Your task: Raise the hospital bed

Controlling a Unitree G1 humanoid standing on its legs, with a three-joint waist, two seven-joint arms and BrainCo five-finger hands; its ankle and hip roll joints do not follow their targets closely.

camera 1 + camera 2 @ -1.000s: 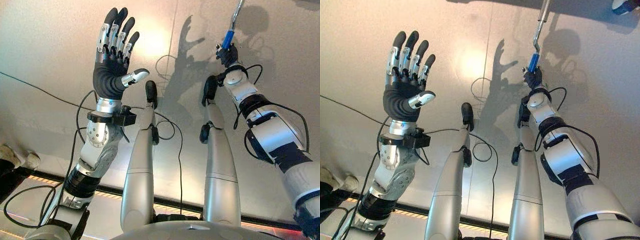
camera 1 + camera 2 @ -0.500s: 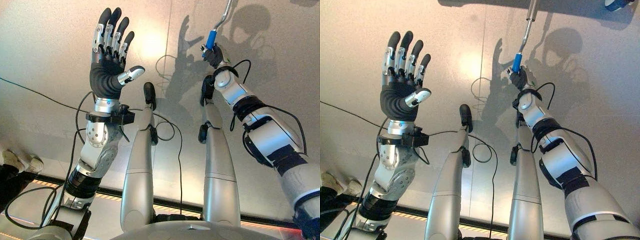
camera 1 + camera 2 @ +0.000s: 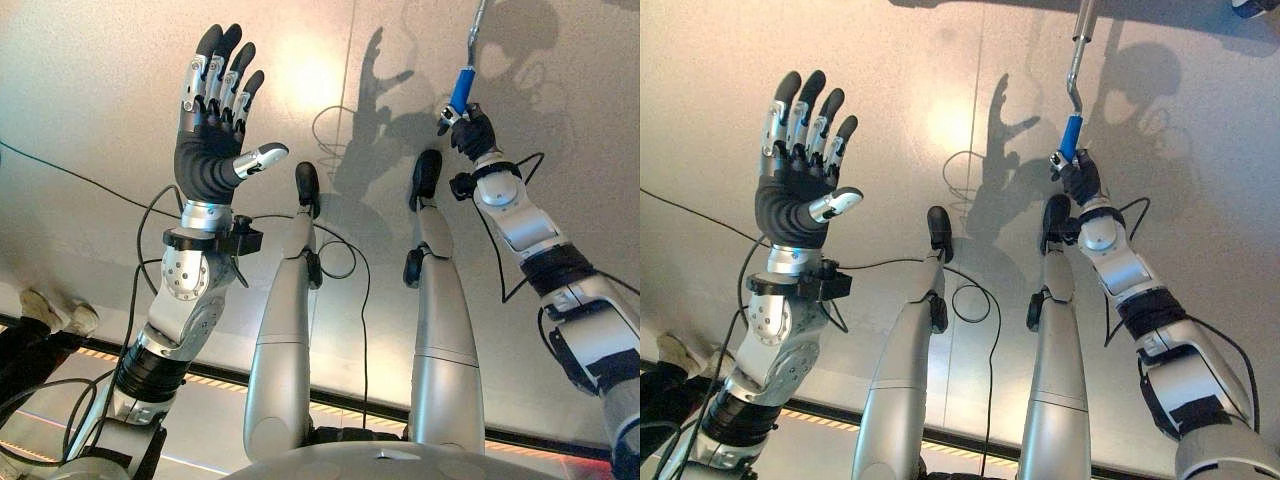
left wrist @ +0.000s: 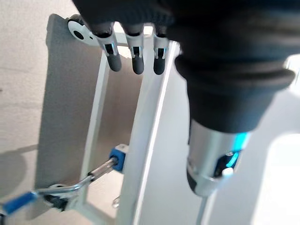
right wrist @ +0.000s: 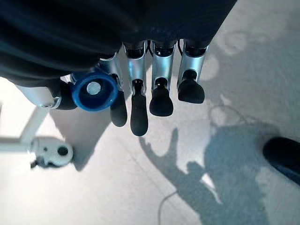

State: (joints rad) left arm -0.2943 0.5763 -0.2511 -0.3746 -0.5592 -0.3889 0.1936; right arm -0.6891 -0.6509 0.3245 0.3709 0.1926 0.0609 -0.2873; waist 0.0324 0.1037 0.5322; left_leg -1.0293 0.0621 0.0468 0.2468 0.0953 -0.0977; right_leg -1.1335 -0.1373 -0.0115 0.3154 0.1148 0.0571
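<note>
Right robot hand is at the blue grip of the bed crank, arm stretched forward and out to the right. In the right wrist view the blue grip end sits between the thumb side and the nearest finger, with the fingers hanging bent beside it; looks like a loose pinch on the grip rather than a full wrap, other fingers not on it. The crank's metal rod bends once above the grip and runs up and away toward the bed frame at the top of the eye views.

Left robot hand is raised on the left, palm facing the camera, fingers spread and straight, thumb out to the side, holding nothing. It is well apart from the crank.

In the left wrist view, past the left fingers, the white bed frame stands on the floor with a caster at one corner. The crank comes out of a blue fitting on the frame rail and cranks over to its blue grip, where something dark sits against it near the view's edge.

A person's shoes stand on the floor at the lower left of the eye views.
</note>
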